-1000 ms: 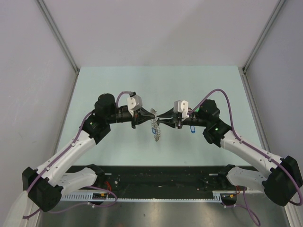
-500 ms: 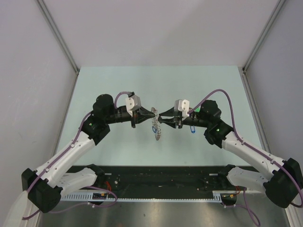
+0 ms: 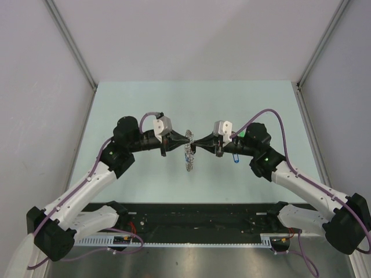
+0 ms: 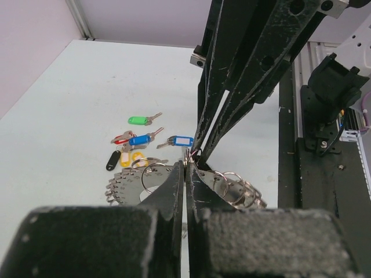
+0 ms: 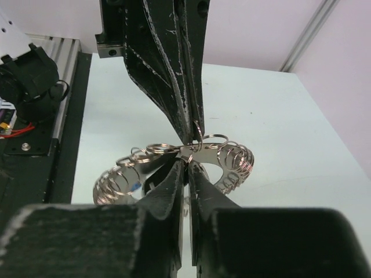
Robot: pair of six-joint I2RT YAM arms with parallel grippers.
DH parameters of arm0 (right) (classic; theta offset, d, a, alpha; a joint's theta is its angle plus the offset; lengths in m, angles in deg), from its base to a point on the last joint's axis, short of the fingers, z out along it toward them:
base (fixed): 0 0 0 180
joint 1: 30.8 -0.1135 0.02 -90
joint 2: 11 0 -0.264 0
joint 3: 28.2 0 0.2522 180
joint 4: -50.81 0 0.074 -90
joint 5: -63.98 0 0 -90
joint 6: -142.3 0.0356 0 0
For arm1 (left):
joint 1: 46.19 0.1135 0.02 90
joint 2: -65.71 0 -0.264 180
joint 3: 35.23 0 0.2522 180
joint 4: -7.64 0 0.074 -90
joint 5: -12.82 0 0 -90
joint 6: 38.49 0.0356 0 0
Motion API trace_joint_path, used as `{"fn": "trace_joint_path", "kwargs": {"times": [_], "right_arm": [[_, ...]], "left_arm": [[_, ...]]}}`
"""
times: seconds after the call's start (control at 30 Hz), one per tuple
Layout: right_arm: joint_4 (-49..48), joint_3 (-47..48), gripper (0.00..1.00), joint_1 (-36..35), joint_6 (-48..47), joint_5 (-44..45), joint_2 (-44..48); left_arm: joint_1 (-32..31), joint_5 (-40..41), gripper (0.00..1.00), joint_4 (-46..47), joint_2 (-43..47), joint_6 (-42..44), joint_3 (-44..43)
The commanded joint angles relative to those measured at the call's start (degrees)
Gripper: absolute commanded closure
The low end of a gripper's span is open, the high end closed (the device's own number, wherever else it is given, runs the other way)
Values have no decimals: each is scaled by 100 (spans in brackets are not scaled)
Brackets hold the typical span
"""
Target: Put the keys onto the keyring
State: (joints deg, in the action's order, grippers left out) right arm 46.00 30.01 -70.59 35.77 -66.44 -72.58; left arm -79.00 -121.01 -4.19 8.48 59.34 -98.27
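The keyring (image 3: pixel 188 155) is a flat grey metal disc with small split rings round its edge. It hangs on edge between my two grippers above the table. My left gripper (image 4: pixel 186 169) is shut on the keyring's (image 4: pixel 130 185) rim. My right gripper (image 5: pixel 186 168) is shut on the rim of the keyring (image 5: pixel 235 165) from the opposite side, tip to tip with the left. Loose keys lie on the table below: green (image 4: pixel 139 120), blue (image 4: pixel 139 139), blue-and-white (image 4: pixel 181 141), red (image 4: pixel 120 139), black (image 4: pixel 112 161), yellow (image 4: pixel 130 158).
One blue-tagged key (image 3: pixel 235 157) shows on the pale green table (image 3: pixel 145 104) under my right arm. Grey walls close the table at the back and both sides. A black rail (image 3: pixel 197 217) runs along the near edge.
The keyring has turned more edge-on to the top camera and sits a little higher. My right gripper has closed, the left stays shut; both are at the centre and have barely shifted.
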Motion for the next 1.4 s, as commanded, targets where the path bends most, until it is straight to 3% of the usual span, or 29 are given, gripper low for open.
{"fn": "trace_joint_path", "kwargs": {"times": [0.0,0.43,0.57,0.8,1.03,1.13,1.2,1.37], "right_arm": [[-209,143,100,-73,1,52,-12],[-103,143,100,-486,-219,491,-38],[-121,152,81,-503,-192,632,6],[-217,152,78,-503,-166,720,-3],[-244,152,83,-486,-166,843,-12],[-235,152,100,-477,-192,826,-21],[-209,152,100,-477,-227,817,-12],[63,257,100,-477,-412,861,59]], "left_arm": [[12,33,100,562,230,-273,50],[-40,525,100,1863,459,-1214,621],[-49,411,100,1934,476,-1214,647],[-49,191,100,2109,494,-1232,753],[-58,121,100,2144,485,-1232,788],[-58,121,100,2197,485,-1258,823],[-58,103,100,2188,494,-1293,814],[-49,191,84,2013,590,-1259,823]]}}
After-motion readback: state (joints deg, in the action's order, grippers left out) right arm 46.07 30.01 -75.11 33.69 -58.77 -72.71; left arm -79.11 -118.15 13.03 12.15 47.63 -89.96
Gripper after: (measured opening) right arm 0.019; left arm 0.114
